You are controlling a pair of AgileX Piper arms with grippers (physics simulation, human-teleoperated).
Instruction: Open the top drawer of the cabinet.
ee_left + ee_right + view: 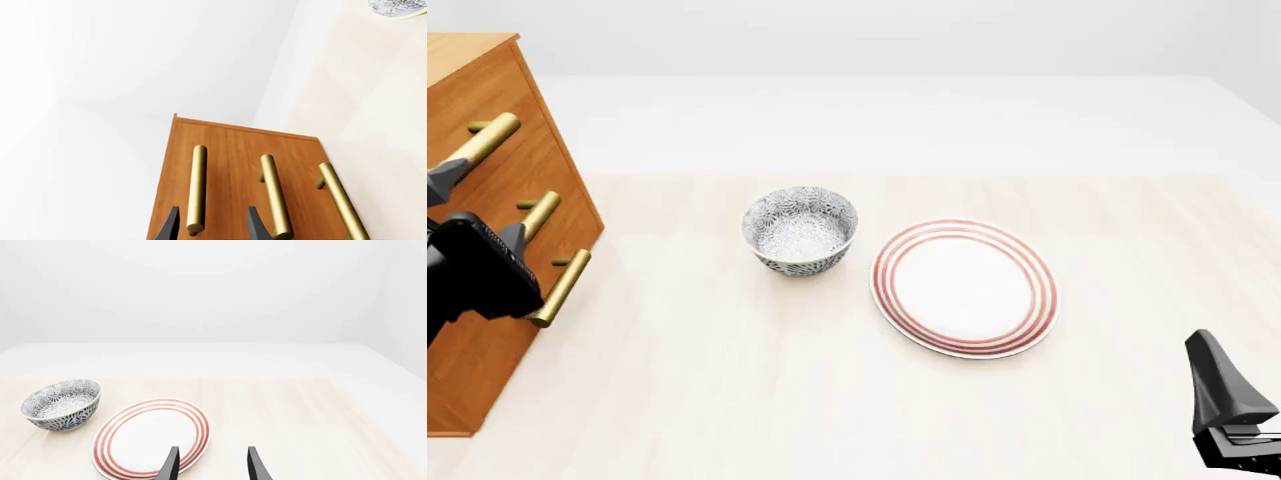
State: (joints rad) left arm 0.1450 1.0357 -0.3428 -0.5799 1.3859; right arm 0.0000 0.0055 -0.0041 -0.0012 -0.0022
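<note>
R gripper [210, 462] low at table's near right, fingers apart, holding nothing. L gripper [213, 225] spread wide either side of the top drawer [183, 170] handle [197, 190], not clamped. Cabinet [487, 250] at far left, drawer looks shut.

From the front view I lose the cabinet [507, 200] past the left edge, and my left arm covers part of its front. The bowl [399, 7] is clipped in the left wrist view. My right gripper [1228, 410] runs off the near right corner, its fingers in view.
</note>
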